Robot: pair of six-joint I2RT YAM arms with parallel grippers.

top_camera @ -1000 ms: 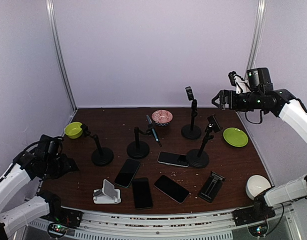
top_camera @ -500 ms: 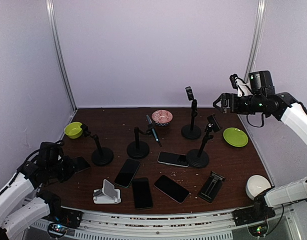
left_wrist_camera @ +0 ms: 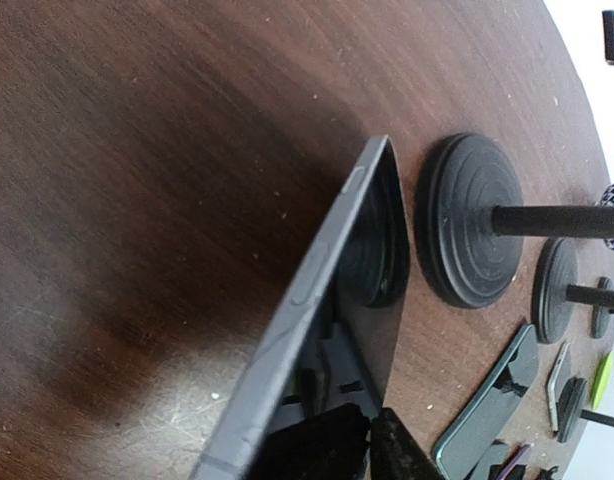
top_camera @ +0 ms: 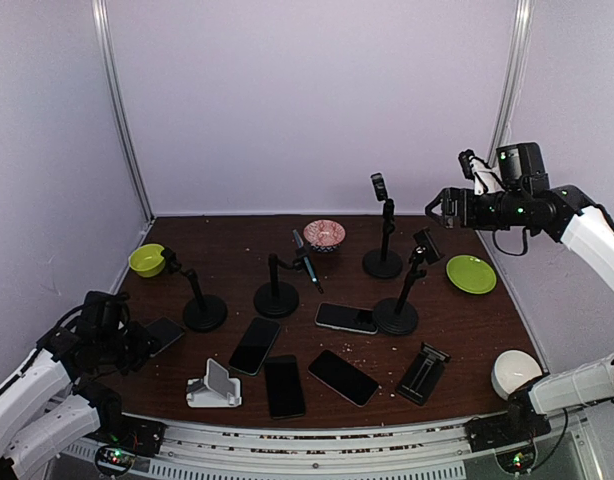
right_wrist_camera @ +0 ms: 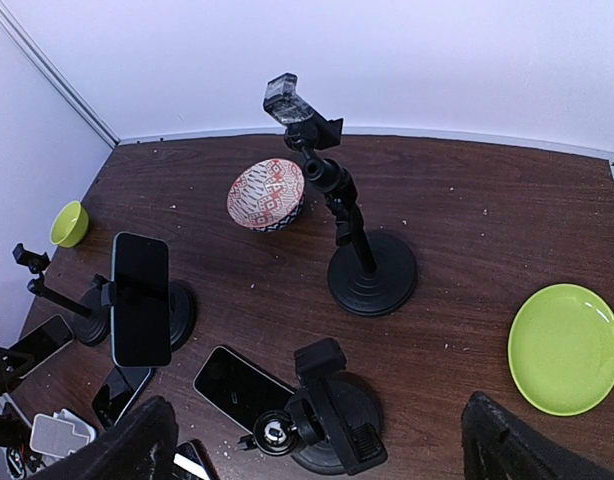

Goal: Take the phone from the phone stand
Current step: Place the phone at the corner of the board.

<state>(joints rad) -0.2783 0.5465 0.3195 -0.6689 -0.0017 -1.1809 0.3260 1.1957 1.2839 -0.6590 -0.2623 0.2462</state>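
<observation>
The left claw (left_wrist_camera: 370,455) sits low over the near left part of the table (left_wrist_camera: 137,150), with its dark fingertips at the near end of a phone (left_wrist_camera: 367,300). That phone is down at the wood, just beside the round base of the left stand (left_wrist_camera: 472,235), and it sits in no clamp. The clamp (top_camera: 170,258) on top of that stand is empty. I judge this to be the phone the task means: off its holder and being laid on a bare patch where it crowds nothing else.

The wrist view shows the phone edge-on, and the picture's lower edge cuts off the fingertips. I cannot tell whether the claw is pinching the phone or has let go, nor whether the phone lies fully flat.

The right claw (top_camera: 439,205) hangs high over the far right, spread wide with nothing in it. It is probably held up there to keep out of the left arm's way.

Below it, a second phone (right_wrist_camera: 141,298) stands clamped upright in the middle stand (top_camera: 276,298). Several loose phones (top_camera: 255,345) lie flat along the near side.

If the phone is released, the left arm would do best to draw straight back toward the near left. That way its fingers would not drag the phone against the stand's base.
</observation>
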